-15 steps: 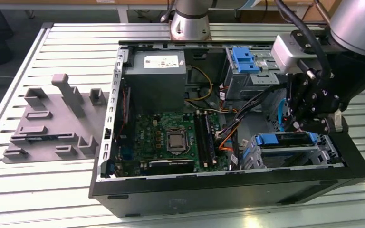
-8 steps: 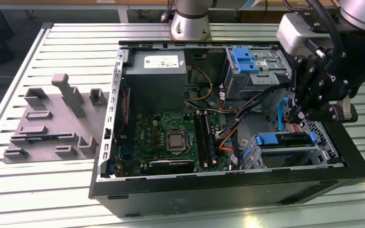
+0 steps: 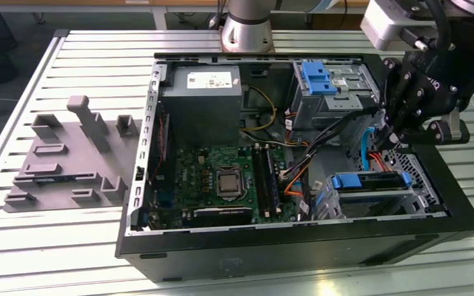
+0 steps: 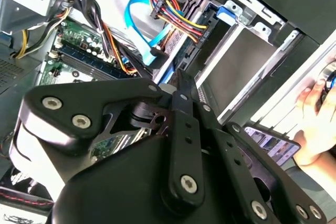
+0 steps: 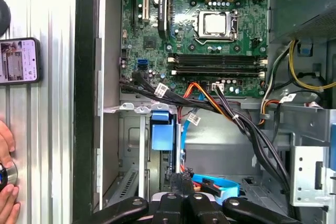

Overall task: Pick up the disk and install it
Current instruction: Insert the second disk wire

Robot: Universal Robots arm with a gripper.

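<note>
One arm is seen in the exterior view, and its gripper (image 3: 392,140) hangs low over the open computer case (image 3: 303,246), on the exterior view's right. The jaws are clenched, and nothing can be seen held in them.

The disk (image 3: 369,181) seems to be seated in the metal cage (image 3: 360,203) in the near corner of the case, just below the gripper. Its blue frame is seen along the top of the cage. It looks nearly in place, or in place, but how deep it sits cannot be told.

To do this step well, the disk should be kept flat and straight with the cage walls, and pushed gently and evenly so it is not jammed.

Much is crowded around. A blue cable (image 3: 374,139) and a bundle of coloured wires (image 4: 173,9) run right beside the cage and could be caught or pinched. The green board (image 3: 220,179) lies near and should not be bumped. A grey block (image 3: 64,160) rests on the table (image 3: 56,246), right beside the case. A phone (image 5: 18,60) and a person's hand (image 4: 315,108) are seen just outside the case wall, close to the gripper.
</note>
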